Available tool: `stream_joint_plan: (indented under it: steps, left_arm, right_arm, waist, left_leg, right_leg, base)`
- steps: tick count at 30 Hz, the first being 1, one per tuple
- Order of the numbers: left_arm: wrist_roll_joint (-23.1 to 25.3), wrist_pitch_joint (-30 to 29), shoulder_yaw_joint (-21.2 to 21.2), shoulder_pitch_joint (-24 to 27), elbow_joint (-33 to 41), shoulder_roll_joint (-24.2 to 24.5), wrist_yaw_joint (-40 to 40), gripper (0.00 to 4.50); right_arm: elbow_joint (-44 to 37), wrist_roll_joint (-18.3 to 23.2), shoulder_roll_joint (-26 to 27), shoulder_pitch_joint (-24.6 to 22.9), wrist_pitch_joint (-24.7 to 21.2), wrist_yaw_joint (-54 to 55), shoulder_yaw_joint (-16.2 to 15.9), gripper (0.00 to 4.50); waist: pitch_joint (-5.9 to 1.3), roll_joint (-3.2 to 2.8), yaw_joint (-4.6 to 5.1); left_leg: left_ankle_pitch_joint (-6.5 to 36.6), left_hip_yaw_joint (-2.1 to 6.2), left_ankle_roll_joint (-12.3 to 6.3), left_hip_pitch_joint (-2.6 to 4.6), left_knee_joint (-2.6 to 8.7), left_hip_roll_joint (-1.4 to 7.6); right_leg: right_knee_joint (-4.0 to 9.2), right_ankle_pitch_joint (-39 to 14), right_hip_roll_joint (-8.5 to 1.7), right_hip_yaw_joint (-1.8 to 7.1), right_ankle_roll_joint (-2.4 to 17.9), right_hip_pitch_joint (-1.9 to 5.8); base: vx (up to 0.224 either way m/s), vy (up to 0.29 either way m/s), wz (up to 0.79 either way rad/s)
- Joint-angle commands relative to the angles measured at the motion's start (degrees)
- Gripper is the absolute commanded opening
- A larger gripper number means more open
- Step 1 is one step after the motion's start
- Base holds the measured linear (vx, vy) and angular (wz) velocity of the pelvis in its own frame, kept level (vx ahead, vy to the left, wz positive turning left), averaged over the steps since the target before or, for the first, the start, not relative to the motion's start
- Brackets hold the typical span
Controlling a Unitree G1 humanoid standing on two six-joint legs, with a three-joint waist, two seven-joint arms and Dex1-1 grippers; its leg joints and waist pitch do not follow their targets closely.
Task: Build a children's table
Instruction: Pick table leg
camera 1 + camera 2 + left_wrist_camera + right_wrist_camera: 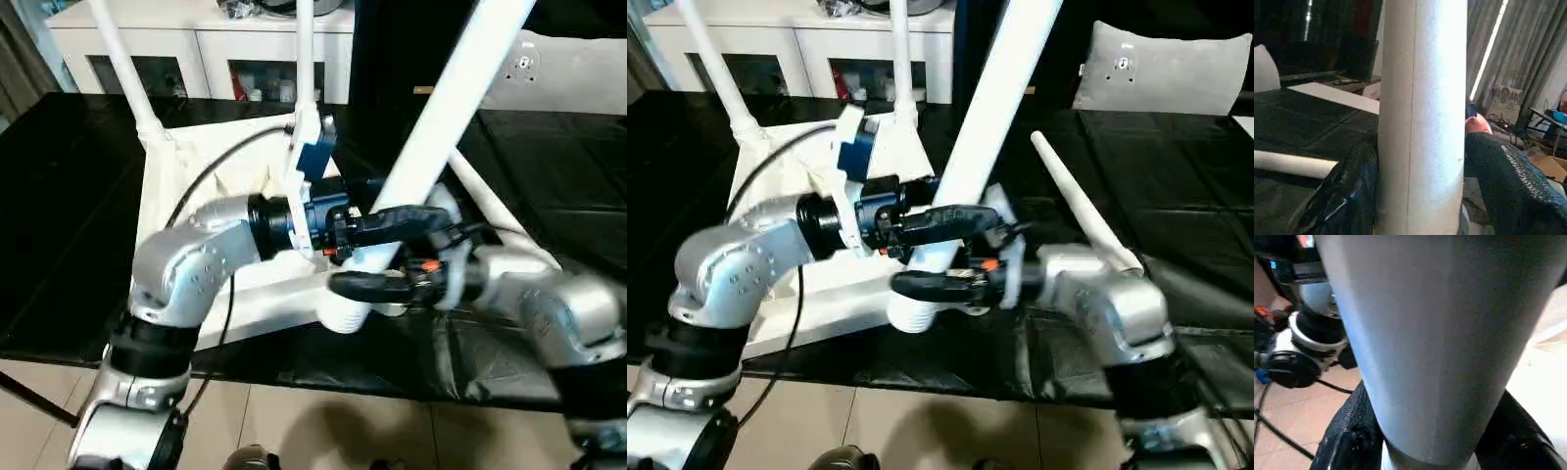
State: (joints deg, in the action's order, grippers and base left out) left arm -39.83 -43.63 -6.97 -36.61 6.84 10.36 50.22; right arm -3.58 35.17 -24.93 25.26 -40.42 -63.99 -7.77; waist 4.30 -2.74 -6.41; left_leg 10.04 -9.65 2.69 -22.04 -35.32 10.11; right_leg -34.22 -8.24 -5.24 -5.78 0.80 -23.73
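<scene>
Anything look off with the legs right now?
Yes: the leg between both grippers' fingers leans over instead of standing straight like the two back legs, and its threaded end hangs at the tabletop's front edge. A fourth leg lies loose.

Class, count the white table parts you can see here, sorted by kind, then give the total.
Table legs: 4 (two standing in the top's far corners, one held by both grippers, one lying on the black surface)
Tabletop: 1
Total: 5
</scene>
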Motion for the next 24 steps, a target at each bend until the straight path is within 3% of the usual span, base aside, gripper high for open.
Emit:
stream_joint_plan:
  steps: [1,6,10,11,13,16,18,19,20,22,24]
  left_arm:
    - [-1.81,-0.64,-4.08,-0.30,3.58,-1.49,2.16,3.34]
    - [-5.02,-2.40,-3.13,1.26,5.98,-3.57,1.27,3.81]
    - [-6.50,-0.22,0.75,1.94,4.56,-6.83,-2.22,4.08]
    - [-11.70,0.34,6.61,1.59,2.26,-10.49,-6.02,4.12]
    - [-15.30,0.37,10.32,1.11,0.69,-12.50,-8.49,4.13]
    - [-18.58,1.73,15.37,0.25,-1.96,-14.15,-11.84,4.13]
    - [-16.85,2.95,17.78,0.13,-3.33,-13.74,-14.24,4.13]
    - [-13.53,3.07,16.91,0.66,-3.20,-12.05,-13.82,4.13]
    - [-9.52,3.34,15.24,1.53,-2.95,-9.62,-12.85,4.13]
    - [-6.52,3.58,13.82,2.25,-2.73,-7.66,-12.05,4.13]
    - [-0.99,4.39,10.37,4.41,-2.29,-3.03,-10.77,4.13]
  right_arm:
    - [-0.07,-1.41,0.62,0.45,-1.08,3.61,-0.23,1.95]
    - [-1.03,-1.55,1.38,-1.23,-0.57,3.94,-0.55,1.95]
    - [-1.70,0.56,2.97,-2.02,-0.69,5.58,1.77,1.95]
    - [-2.20,2.26,3.59,-2.39,-1.26,6.83,3.35,1.95]
    - [-2.53,3.18,3.90,-2.67,-1.52,7.45,4.22,1.95]
    - [-3.43,3.79,5.10,-3.93,-0.93,9.72,6.02,1.93]
    - [-3.79,2.94,7.25,-4.92,-0.73,15.26,8.61,1.92]
    - [-3.96,1.92,7.62,-5.10,-0.38,17.15,9.15,1.91]
    - [-3.85,0.99,7.92,-5.13,-0.06,19.12,9.82,1.90]
    - [-3.68,0.40,8.13,-5.10,0.12,20.65,10.37,1.90]
    - [-3.14,-1.35,8.11,-5.15,0.83,23.69,11.04,1.90]
  waist:
    - [-5.03,0.94,0.09]
    - [-5.12,1.11,0.08]
    - [-5.11,1.27,0.01]
    - [-5.07,1.28,-0.01]
    - [-5.22,1.37,-0.27]
    - [-5.06,1.22,0.07]
    - [-5.10,1.08,0.18]
    - [-5.11,1.31,0.44]
    - [-5.11,0.92,0.57]
    - [-5.09,0.84,1.07]
    - [-5.01,0.26,1.53]
  left_leg:
    - [11.95,0.78,-1.56,0.82,3.87,2.23]
    - [12.05,0.77,-1.52,0.70,3.87,2.31]
    - [11.60,0.71,-1.92,0.56,3.78,2.20]
    - [11.31,0.65,-1.97,0.44,3.76,2.13]
    - [11.21,0.49,-2.08,0.46,3.34,1.90]
    - [12.57,0.68,-2.14,0.45,3.71,1.93]
    - [13.18,0.76,-1.43,0.72,3.77,1.89]
    - [13.72,0.88,-1.32,0.59,3.91,1.75]
    - [13.97,1.00,-0.91,0.80,4.07,1.79]
    - [14.94,1.07,-0.39,0.97,4.17,1.75]
    - [15.58,1.29,0.01,1.00,4.40,1.78]
  right_leg:
    - [5.15,-26.99,-3.03,2.28,5.43,3.34]
    - [5.09,-26.33,-3.19,2.33,5.51,3.42]
    - [5.28,-26.27,-3.25,2.26,5.67,3.48]
    - [5.21,-26.35,-3.17,2.24,5.51,3.51]
    - [5.41,-26.60,-3.39,2.04,6.43,3.56]
    - [5.70,-27.31,-2.93,1.88,5.09,3.35]
    - [5.99,-28.19,-2.85,1.80,3.81,3.07]
    - [5.99,-29.05,-2.76,1.52,2.89,3.41]
    - [6.10,-29.68,-2.67,1.62,1.61,3.14]
    - [6.18,-30.65,-2.60,1.61,0.17,3.05]
    - [6.28,-30.70,-2.67,1.67,-0.32,2.94]
  base:
    - [0.000,0.000,0.00]
    - [0.000,0.000,0.00]
    - [0.000,0.000,0.00]
    - [0.000,0.000,0.00]
    - [0.000,0.000,0.00]
    - [0.000,0.000,0.00]
    - [0.000,0.000,0.00]
    - [0.000,0.000,0.00]
    - [0.000,0.000,0.00]
    - [0.000,0.000,0.00]
    - [0.000,0.000,0.00]
